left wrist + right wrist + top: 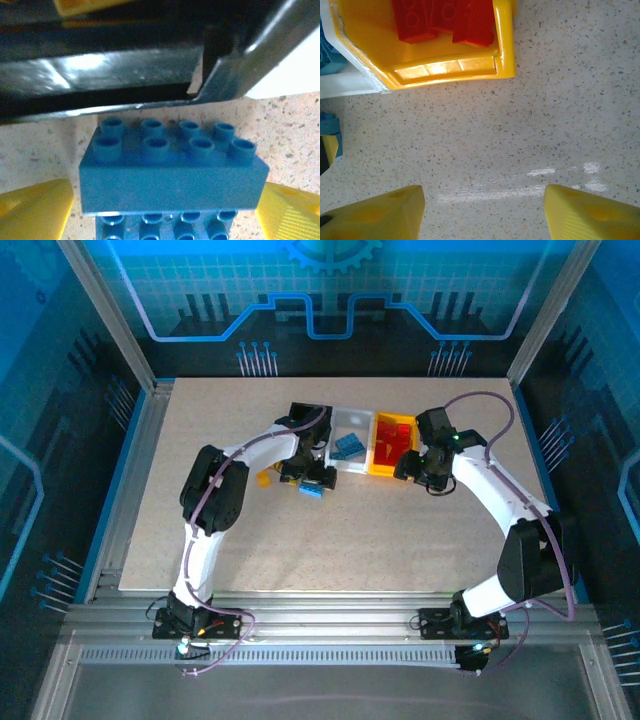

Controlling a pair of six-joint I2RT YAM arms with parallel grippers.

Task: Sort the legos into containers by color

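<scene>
Speckled beige tabletop (250, 540). Containers (362, 462) upper centre: red legos (445, 20) in yellow bin (505, 50), blue ones (348, 446) in white bin (343, 422). Right gripper (482, 210) apart over bare surface, lower frame. Left gripper (165, 210) apart, flanking blue lego (170, 185) beside black bin (100, 75).

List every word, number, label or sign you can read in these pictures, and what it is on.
No text can be read.
The blue brick: stud tops too blurred to show any embossing.
The yellow bin and red bricks: no lettering.
The blue backdrop: gear and circuit-line graphic, no words.
</scene>
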